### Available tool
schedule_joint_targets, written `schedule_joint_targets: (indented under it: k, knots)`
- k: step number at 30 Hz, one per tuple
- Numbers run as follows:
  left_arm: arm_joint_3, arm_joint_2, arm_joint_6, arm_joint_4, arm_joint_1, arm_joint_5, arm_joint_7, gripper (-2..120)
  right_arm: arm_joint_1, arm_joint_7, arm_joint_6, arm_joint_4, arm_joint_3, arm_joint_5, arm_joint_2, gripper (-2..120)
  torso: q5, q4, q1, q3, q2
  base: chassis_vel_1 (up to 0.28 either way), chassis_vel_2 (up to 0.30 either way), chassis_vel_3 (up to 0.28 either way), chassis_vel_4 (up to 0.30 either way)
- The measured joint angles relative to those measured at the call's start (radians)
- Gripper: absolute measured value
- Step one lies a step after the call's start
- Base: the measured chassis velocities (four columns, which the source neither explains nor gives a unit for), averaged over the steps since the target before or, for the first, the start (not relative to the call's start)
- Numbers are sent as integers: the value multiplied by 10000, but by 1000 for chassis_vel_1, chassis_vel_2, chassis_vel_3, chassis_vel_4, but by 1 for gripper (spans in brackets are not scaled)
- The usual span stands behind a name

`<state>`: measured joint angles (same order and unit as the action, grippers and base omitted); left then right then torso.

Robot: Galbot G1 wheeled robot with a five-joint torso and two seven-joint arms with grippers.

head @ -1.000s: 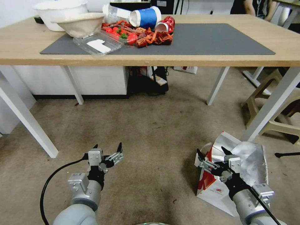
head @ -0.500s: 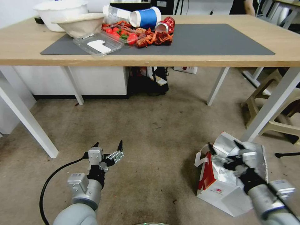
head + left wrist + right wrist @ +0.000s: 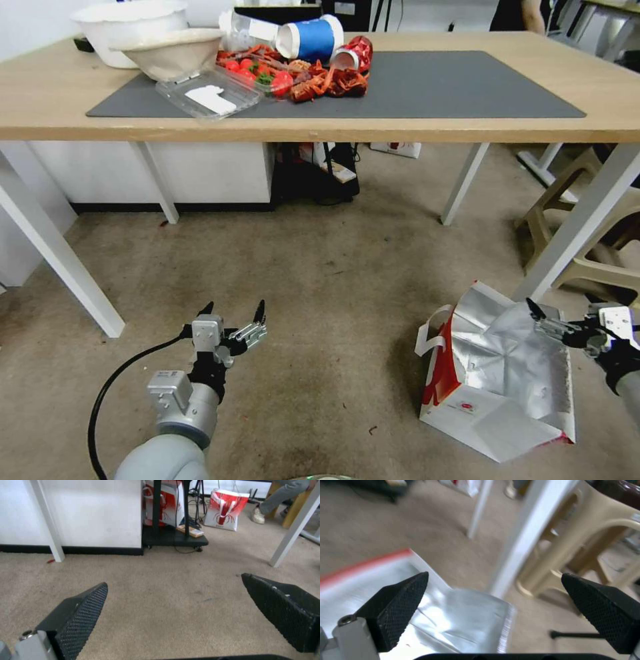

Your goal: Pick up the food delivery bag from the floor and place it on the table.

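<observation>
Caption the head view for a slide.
Right gripper open beside the foil-lined delivery bag on the floor; left gripper waits open.

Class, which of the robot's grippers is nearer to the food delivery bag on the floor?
Right. The right gripper hangs open over the food delivery bag at its far right edge; the left gripper, also open, hovers over bare floor, well apart.

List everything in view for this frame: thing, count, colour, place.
food delivery bag: one, white, red sides, foil lining, on the floor by a table leg.
table: one, light wood, white legs, behind the bag.
mat: one, dark grey, on the table.
bowls: two, white, table's left end.
food clutter: red pile, blue can, clear tray, on the mat.
stool: one, beige, at right.
left gripper: open, over bare floor.
right gripper: open, above the bag's far edge.
</observation>
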<state>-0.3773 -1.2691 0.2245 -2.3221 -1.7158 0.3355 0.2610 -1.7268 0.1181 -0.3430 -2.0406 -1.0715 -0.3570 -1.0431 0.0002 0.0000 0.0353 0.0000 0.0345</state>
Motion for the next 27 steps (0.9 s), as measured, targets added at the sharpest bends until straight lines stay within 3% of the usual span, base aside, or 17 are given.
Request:
schedule_joint_targets:
  k: [11,27]
  knots:
    - [53,152,40,90,31,-90,59,100,1004,-931,-1021,1137,832,499,450,100,-3,0,0,0,3,0,0,0,0]
    - [-107,186,-13,-44,-110,-154,78,100,2150,-1220,-2087,2567,1611,72,1236,100,-3,0,0,0,5,0,0,0,0]
